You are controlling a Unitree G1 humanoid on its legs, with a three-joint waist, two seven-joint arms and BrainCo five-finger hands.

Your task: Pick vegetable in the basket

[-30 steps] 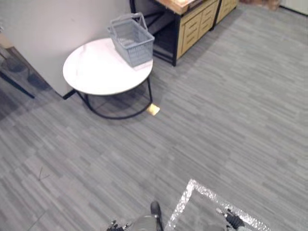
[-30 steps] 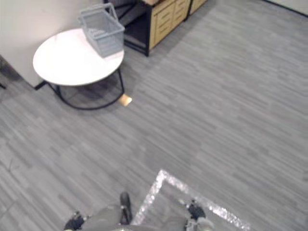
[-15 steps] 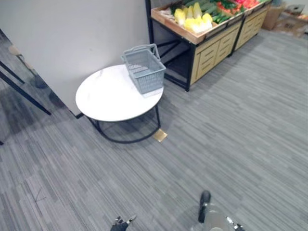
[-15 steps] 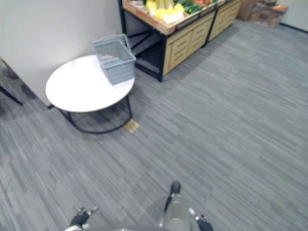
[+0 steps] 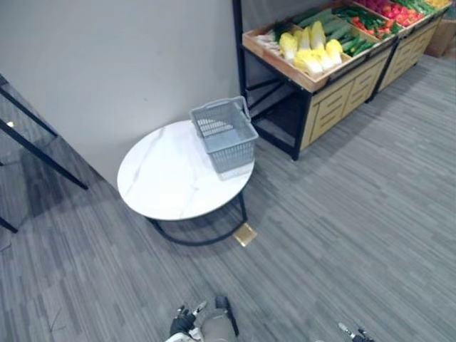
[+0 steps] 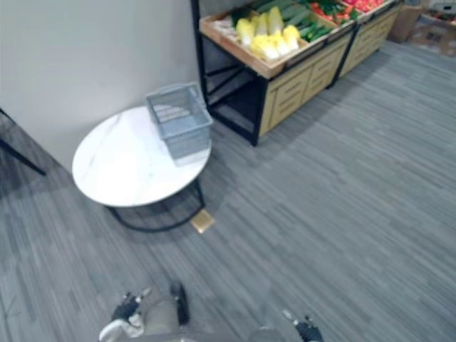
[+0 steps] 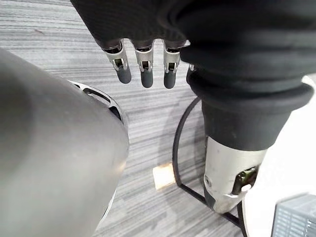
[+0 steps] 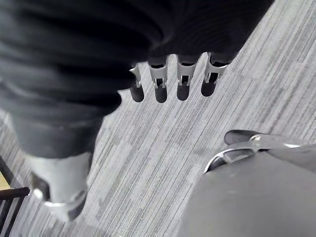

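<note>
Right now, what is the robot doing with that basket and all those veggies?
Nothing is being handled yet. The robot stands on the grey floor, some way back from a round white table. A grey basket sits on the table, on the side nearest the wooden vegetable stand. Yellow and green vegetables lie on the stand, and none are in the basket as far as I can see. The left hand and right hand both hang low, open and empty.

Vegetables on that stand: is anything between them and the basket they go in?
Nothing visible. The basket sits at the table's edge beside the stand, only open space between it and the vegetables. The left hand and right hand hang open, well short of both.
</note>
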